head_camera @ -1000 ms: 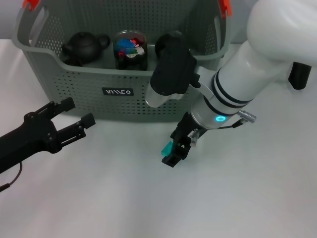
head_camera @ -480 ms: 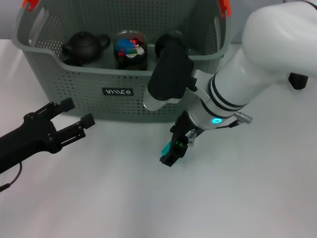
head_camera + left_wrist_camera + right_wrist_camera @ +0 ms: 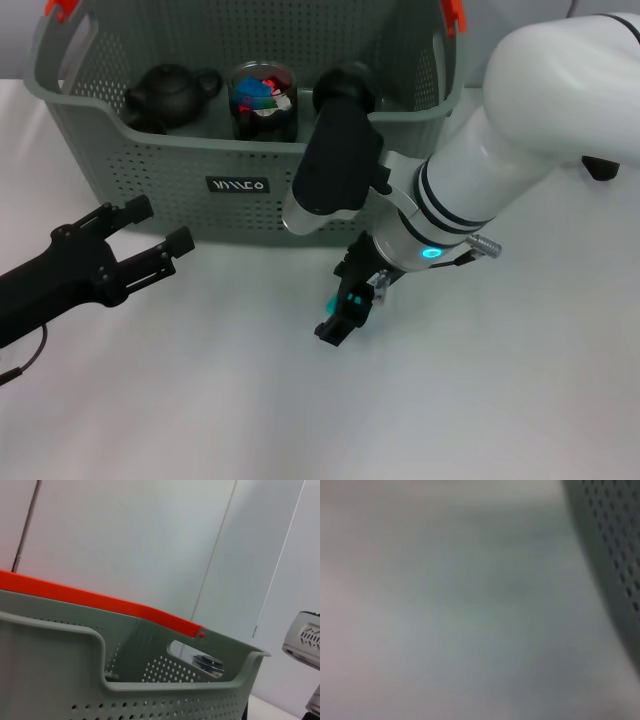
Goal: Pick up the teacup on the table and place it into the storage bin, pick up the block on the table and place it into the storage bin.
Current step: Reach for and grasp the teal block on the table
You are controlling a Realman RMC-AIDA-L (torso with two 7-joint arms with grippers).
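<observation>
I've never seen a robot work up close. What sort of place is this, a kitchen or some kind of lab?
Probably a lab or test bench, not a kitchen: a bare white table, plain white wall panels, and one grey storage bin holding a dark teapot.

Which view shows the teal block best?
The head view. There the block peeks out teal at the right hand, low over the table in front of the bin. The left wrist view shows only the bin, white wall panels and part of the other arm; the right wrist view shows blurred table and bin wall, no block.
</observation>
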